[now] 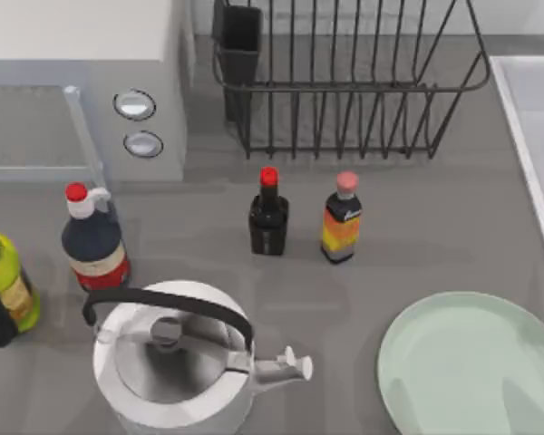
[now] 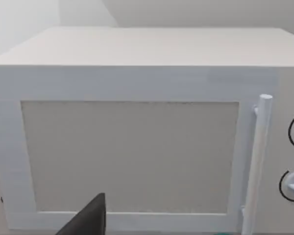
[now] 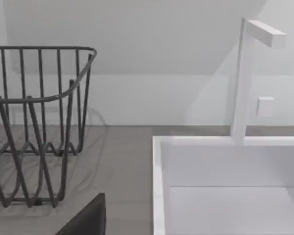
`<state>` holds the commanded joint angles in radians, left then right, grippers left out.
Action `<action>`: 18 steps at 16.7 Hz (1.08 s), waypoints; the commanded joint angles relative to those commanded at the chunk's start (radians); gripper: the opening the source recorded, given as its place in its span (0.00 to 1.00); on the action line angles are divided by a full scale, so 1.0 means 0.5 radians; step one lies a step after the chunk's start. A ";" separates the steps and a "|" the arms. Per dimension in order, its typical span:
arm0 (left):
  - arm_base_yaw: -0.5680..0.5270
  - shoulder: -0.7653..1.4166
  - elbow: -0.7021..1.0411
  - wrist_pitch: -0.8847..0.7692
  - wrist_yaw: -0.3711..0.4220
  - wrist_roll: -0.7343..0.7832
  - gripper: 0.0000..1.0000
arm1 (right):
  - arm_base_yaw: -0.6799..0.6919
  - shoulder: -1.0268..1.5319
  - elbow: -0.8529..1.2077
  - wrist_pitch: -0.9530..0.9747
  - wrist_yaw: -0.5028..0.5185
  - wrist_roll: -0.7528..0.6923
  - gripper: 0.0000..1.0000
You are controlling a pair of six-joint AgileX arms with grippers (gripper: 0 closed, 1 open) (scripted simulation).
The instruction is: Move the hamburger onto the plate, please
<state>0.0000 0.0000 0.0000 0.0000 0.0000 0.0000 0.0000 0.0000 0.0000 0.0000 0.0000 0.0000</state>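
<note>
The plate [image 1: 476, 367] lay bare at the table's front right, with open grey counter [image 1: 417, 236] between it and the 2 small bottles, a red-capped dark one [image 1: 268, 216] and a pink-capped orange one [image 1: 342, 218], standing side by side mid-table. The kettle [image 1: 177, 358] with its raised handle blocked the front left, a larger red-capped bottle [image 1: 92, 237] just behind it. The microwave [image 1: 82, 82] and wire rack [image 1: 344, 82] closed off the back, the sink [image 3: 230, 186] the right edge.

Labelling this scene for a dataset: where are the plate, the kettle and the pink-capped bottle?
plate [image 1: 453, 362]: top view, bare centre.
kettle [image 1: 177, 376]: top view, lid.
pink-capped bottle [image 1: 342, 227]: top view, orange label.
</note>
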 joint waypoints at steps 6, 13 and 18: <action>0.000 0.000 0.000 0.000 0.000 0.000 1.00 | -0.024 0.220 0.157 -0.208 0.001 -0.078 1.00; 0.000 0.000 0.000 0.000 0.000 0.000 1.00 | -0.116 1.297 0.751 -1.021 0.003 -0.371 1.00; 0.000 0.000 0.000 0.000 0.000 0.000 1.00 | -0.183 2.111 1.182 -1.611 0.005 -0.584 1.00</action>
<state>0.0000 0.0000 0.0000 0.0000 0.0000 0.0000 -0.0914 1.0557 0.5911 -0.8055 0.0026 -0.2918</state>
